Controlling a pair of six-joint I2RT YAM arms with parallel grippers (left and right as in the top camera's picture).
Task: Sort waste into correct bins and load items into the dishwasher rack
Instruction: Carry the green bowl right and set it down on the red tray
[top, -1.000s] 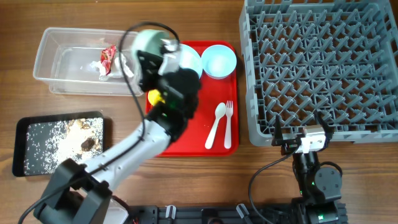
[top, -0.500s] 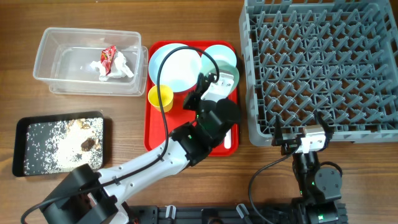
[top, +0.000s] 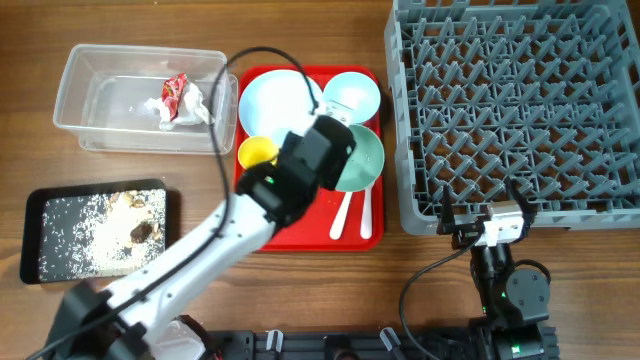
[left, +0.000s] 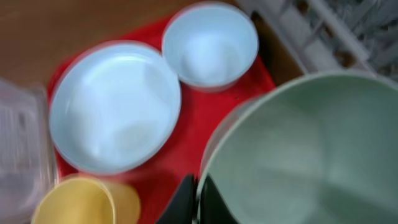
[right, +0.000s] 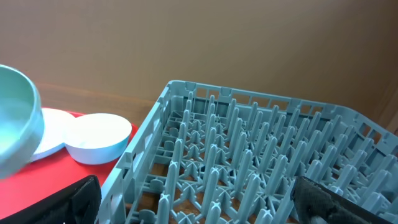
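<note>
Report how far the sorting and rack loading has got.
Done: wrapper and napkin lie in the clear tub, food scraps on the black tray. In hand: the left gripper is shut on the green bowl, above the red tray. Left: plate, blue bowl, cup, spoon, fork; nothing is in the rack.

Left arm (top: 190, 255) white links with black joint housings, thin black cable (top: 218, 120) looping off it, right arm (top: 508, 285) black, white wrist block, matte black fingers (right: 68, 199), second black cable at near right

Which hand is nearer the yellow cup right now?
Left. The left hand grips the green bowl beside the yellow cup; the right hand sits open at the near edge of the rack.
</note>
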